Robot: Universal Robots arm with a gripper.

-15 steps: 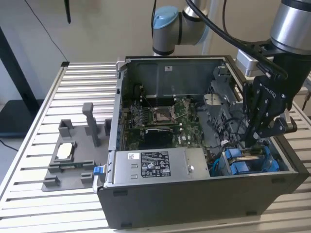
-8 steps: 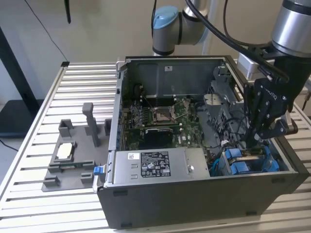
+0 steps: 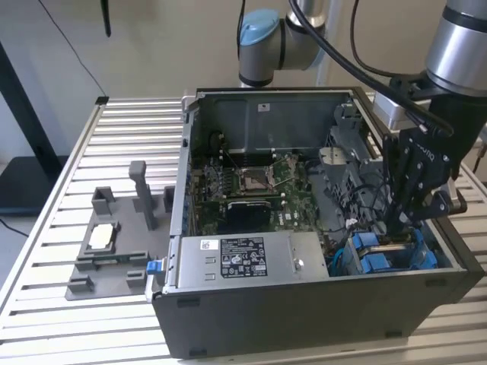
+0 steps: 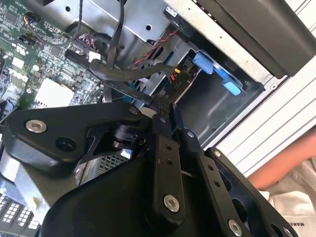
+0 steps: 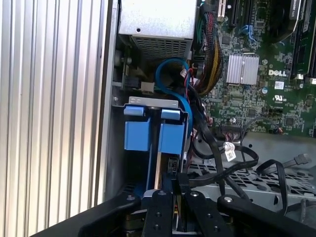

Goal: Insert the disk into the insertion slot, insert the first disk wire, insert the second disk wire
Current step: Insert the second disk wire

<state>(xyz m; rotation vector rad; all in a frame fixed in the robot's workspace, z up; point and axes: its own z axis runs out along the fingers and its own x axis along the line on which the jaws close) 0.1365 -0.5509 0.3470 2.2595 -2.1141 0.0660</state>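
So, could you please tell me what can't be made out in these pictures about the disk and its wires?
- Disk: in the first wrist view just a thin edge shows between the slot's blue tabs; how deep it sits is hidden.
- Gripper: in the exterior view its tips are down in the case, so what they touch is hidden.
- Wires' plugs: in the second wrist view the gripper's body covers the disk's end.
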